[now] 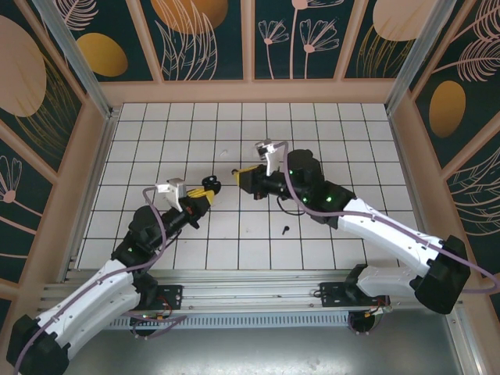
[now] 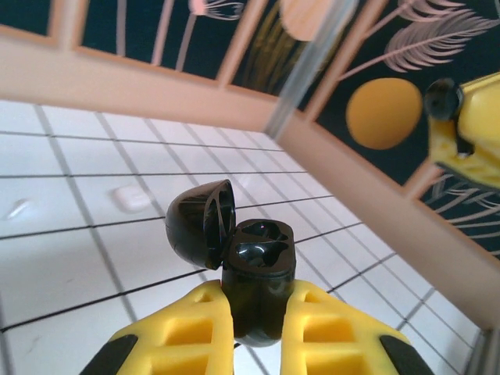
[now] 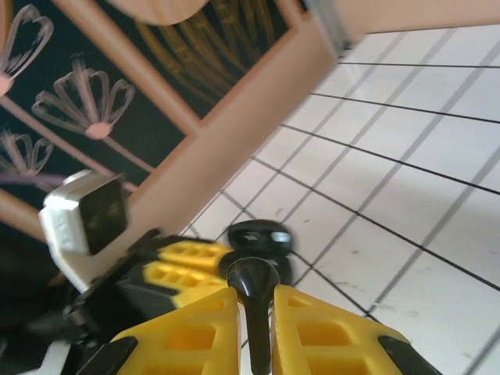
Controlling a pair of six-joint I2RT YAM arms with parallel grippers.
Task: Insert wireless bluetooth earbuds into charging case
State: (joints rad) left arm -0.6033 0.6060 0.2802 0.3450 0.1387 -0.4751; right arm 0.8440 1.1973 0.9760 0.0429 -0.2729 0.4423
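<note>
My left gripper (image 2: 258,298) (image 1: 205,191) is shut on the black charging case (image 2: 255,269), held upright above the tiles. Its lid (image 2: 200,223) is swung open to the left and both sockets look empty. My right gripper (image 3: 255,305) (image 1: 244,175) is shut on the stem of a glossy black earbud (image 3: 251,283), head outward. It hangs just right of the case (image 3: 262,236) without touching it. In the left wrist view that earbud (image 2: 439,98) shows at the upper right. A second black earbud (image 1: 285,230) lies on the tiles in front of the right arm.
Two small white shapes (image 2: 131,198) (image 2: 17,208) lie on the tiled floor beyond the case, too blurred to name. Wooden walls (image 1: 250,92) fence the tiled floor on three sides. The right forearm (image 1: 375,230) stretches across the right half.
</note>
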